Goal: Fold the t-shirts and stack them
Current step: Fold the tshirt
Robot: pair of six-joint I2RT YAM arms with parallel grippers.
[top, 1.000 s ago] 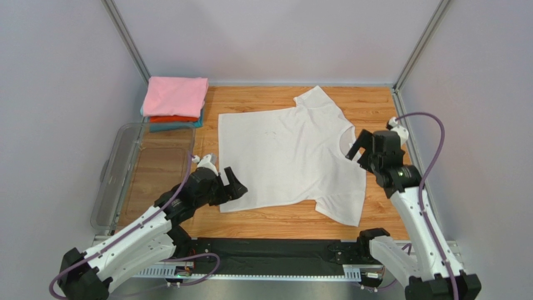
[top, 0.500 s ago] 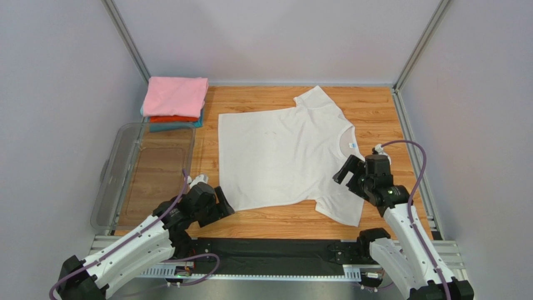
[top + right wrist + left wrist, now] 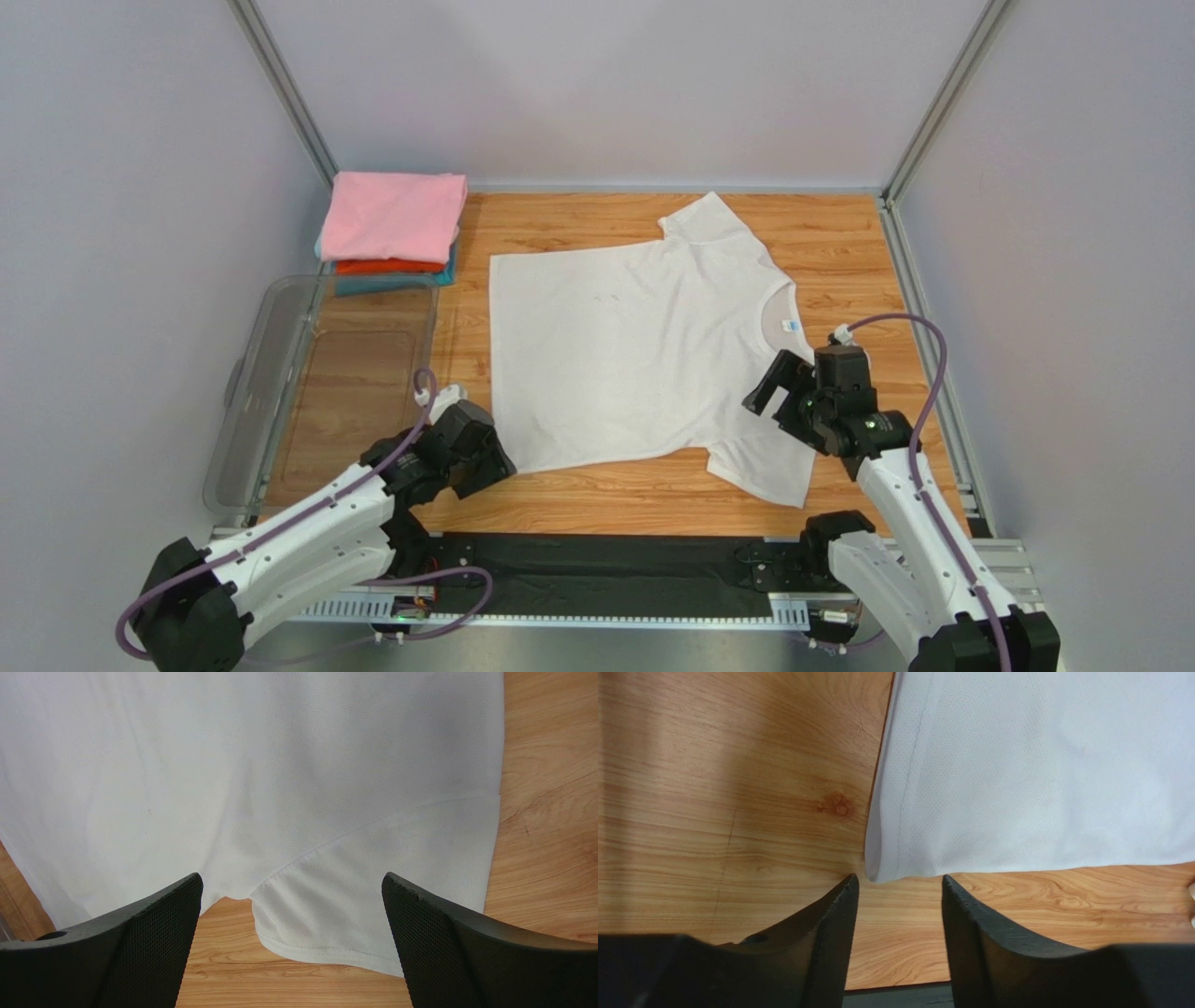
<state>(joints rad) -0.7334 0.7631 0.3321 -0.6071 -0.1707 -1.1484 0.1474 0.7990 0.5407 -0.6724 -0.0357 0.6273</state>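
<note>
Left jaws stand half open and empty, the white tee's near hem corner just ahead between them. Right jaws gape wide, empty, over its near sleeve. The tee lies flat mid desk. Best to slide further onto the corner and catch both layers before pinching.

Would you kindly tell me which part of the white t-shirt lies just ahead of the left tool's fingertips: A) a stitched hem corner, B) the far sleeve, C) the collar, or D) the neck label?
A: in the left wrist view, a stitched hem corner of the white t-shirt lies flat on the wooden table, just beyond the tips of the left tool.
</note>
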